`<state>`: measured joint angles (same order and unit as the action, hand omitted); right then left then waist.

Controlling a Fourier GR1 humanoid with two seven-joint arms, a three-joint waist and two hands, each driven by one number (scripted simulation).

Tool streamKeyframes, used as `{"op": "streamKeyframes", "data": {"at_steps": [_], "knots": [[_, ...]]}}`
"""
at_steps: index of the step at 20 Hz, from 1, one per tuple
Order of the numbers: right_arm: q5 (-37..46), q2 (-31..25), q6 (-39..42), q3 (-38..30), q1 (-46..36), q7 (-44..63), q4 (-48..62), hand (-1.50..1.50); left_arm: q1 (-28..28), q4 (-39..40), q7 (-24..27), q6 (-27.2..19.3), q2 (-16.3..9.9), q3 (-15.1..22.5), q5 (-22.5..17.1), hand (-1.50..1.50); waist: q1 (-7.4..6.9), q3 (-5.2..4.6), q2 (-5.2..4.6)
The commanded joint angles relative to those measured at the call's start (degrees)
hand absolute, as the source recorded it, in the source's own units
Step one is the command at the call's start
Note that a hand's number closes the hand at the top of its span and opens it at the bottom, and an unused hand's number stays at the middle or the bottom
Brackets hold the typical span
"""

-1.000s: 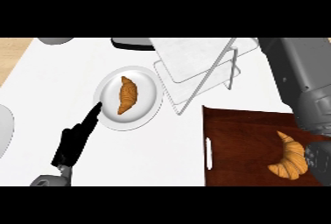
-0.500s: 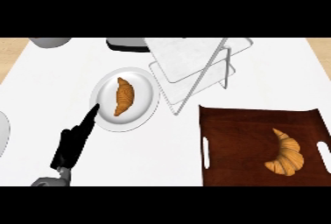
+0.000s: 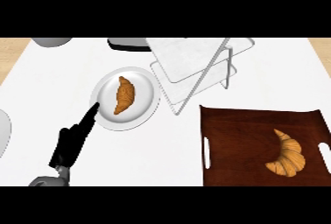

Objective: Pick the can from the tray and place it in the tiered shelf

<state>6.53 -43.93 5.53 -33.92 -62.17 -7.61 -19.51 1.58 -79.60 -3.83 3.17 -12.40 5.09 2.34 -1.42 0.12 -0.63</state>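
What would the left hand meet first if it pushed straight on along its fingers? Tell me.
The left hand points up and to the right, fingers straight. Its tips lie about at the rim of the white plate, so it would meet that first, then the croissant. Its height above the counter is unclear.

A tray (image 3: 233, 131) is sitting at right, carrying a croissant (image 3: 289, 154). A plate (image 3: 145, 107) at left is holding another croissant (image 3: 123, 95). The shelf (image 3: 194, 65) is standing behind, between them.

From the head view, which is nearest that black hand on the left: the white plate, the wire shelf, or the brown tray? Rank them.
From the left hand:
1. White plate, at its fingertips.
2. Wire shelf, up and right.
3. Brown tray, lower right; close to the shelf's distance, but slightly farther.
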Motion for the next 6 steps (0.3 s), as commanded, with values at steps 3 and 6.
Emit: {"op": "streamKeyframes", "data": {"at_steps": [3,6], "knots": [[-0.1,-3.0,7.2,1.0,4.1,-5.5,1.7,-1.5,0.2,0.4,0.6,-1.0,1.5,0.9,1.9,0.0,0.03,-0.04,0.09],[1.2,-4.9,7.3,2.0,3.1,-5.2,3.0,-1.5,2.9,1.5,-0.3,0.4,0.7,-0.5,0.8,0.0,-0.23,-0.03,-0.07]]}}
